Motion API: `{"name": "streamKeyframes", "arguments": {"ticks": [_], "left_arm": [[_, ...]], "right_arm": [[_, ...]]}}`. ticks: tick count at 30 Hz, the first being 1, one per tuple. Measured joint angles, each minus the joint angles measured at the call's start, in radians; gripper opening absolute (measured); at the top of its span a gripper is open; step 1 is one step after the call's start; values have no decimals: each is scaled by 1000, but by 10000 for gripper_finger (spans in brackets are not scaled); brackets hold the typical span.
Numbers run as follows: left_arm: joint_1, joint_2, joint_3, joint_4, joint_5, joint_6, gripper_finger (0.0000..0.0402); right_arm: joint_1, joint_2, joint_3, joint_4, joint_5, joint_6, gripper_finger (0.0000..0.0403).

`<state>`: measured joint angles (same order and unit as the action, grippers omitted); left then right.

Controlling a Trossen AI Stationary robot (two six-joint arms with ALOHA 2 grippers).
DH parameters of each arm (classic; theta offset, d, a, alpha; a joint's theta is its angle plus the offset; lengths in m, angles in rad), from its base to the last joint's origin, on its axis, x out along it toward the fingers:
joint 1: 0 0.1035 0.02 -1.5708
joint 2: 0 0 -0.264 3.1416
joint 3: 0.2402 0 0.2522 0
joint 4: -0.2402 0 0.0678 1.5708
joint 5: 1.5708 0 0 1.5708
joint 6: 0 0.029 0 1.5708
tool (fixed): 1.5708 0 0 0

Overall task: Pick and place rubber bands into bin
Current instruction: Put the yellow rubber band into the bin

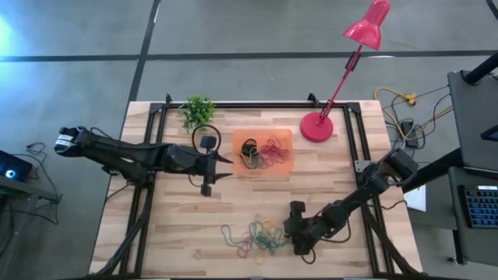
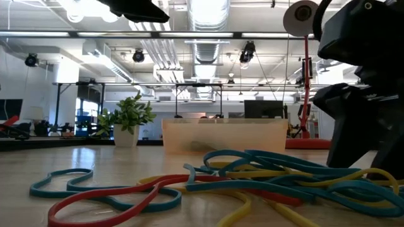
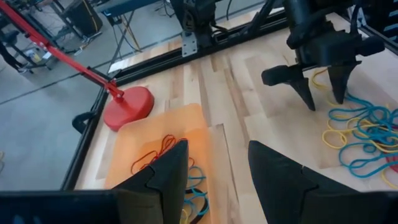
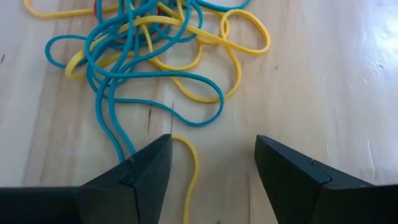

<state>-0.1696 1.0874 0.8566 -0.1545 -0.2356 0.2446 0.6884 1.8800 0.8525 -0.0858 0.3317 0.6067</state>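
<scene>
A loose pile of rubber bands (image 1: 253,237), blue, yellow, green and red, lies on the table near its near edge and fills the low view's foreground (image 2: 240,173). More bands (image 1: 261,152) lie in the orange bin (image 1: 284,165) at mid-table. My right gripper (image 1: 290,238) is open and low at the pile's right edge. In its wrist view the fingers (image 4: 211,165) stand either side of a yellow strand (image 4: 194,168), and blue strands (image 4: 102,106) run in under one finger. My left gripper (image 1: 226,166) is open, raised beside the bin's left edge (image 3: 214,168).
A red desk lamp stands with its base (image 1: 317,126) to the right of the bin. A small potted plant (image 1: 198,110) sits at the far edge, left of the bin. Black frame rails (image 1: 352,132) run along the table's sides. Bare wood lies between bin and pile.
</scene>
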Motion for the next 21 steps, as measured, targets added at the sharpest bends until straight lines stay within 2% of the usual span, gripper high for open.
{"name": "streamKeyframes", "arguments": {"ticks": [7,13,21], "left_arm": [[-10,2,0,-13,0,-4,153],[-10,2,0,-12,0,-5,153],[-10,2,0,-13,0,-13,153]], "right_arm": [[-6,16,3,-13,103,30,219],[-51,3,3,-99,179,29,219],[-68,2,3,-100,170,5,218]]}}
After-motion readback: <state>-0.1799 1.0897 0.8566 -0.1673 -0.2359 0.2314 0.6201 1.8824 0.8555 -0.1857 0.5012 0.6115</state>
